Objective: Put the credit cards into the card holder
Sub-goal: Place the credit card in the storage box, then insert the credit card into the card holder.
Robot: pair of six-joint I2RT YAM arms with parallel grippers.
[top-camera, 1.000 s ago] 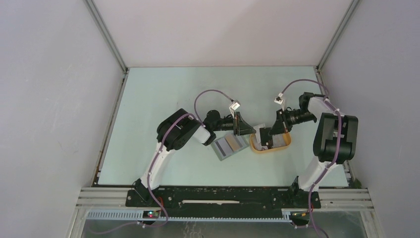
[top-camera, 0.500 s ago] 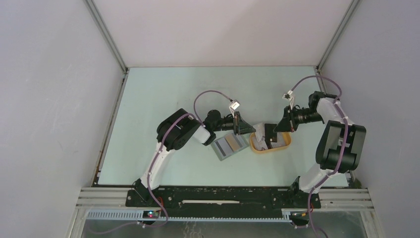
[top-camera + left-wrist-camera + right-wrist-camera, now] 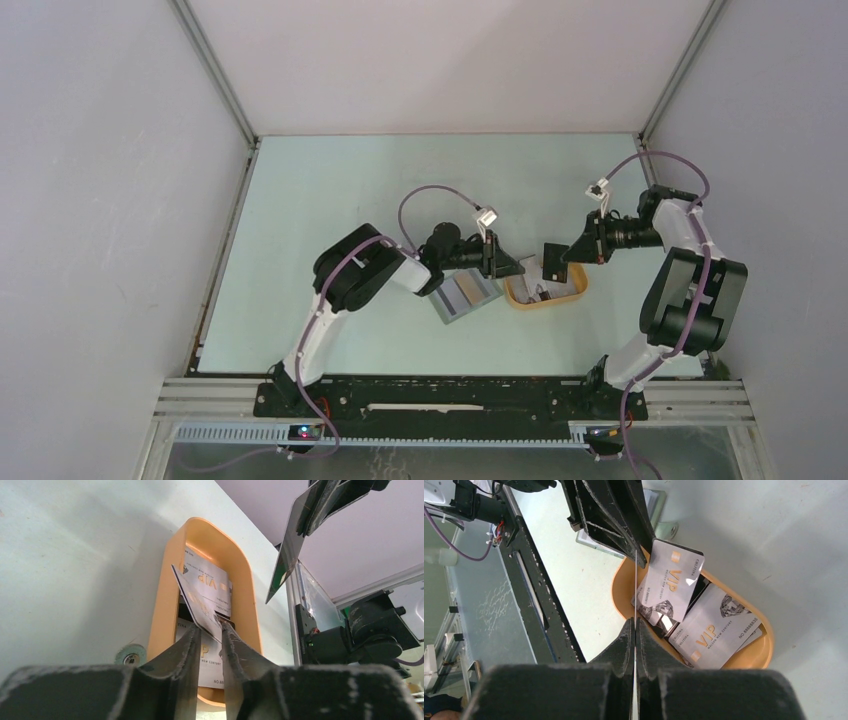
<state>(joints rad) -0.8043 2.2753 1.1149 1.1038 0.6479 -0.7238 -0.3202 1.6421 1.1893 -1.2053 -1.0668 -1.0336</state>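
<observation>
The card holder (image 3: 463,296) lies open on the worktop (image 3: 330,200), just left of the tan tray (image 3: 165,595), which holds pale credit cards (image 3: 711,630). At the tray's left end the left pincer (image 3: 211,630) is slightly spread, with the corner of a tilted pale card (image 3: 197,600) between its tips. Slightly farther, above the tray, the right pincer (image 3: 634,630) is pressed together on a dark card (image 3: 552,261).

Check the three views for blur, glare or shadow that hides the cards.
Top view: even light, sharp, but the cards in the tray are too small to read. Left wrist view: its own fingers dark and soft; the tray's cards sharp, print legible. Right wrist view: near fingers blurred, sheen on the pale card, the held card edge-on, a thin line.
</observation>
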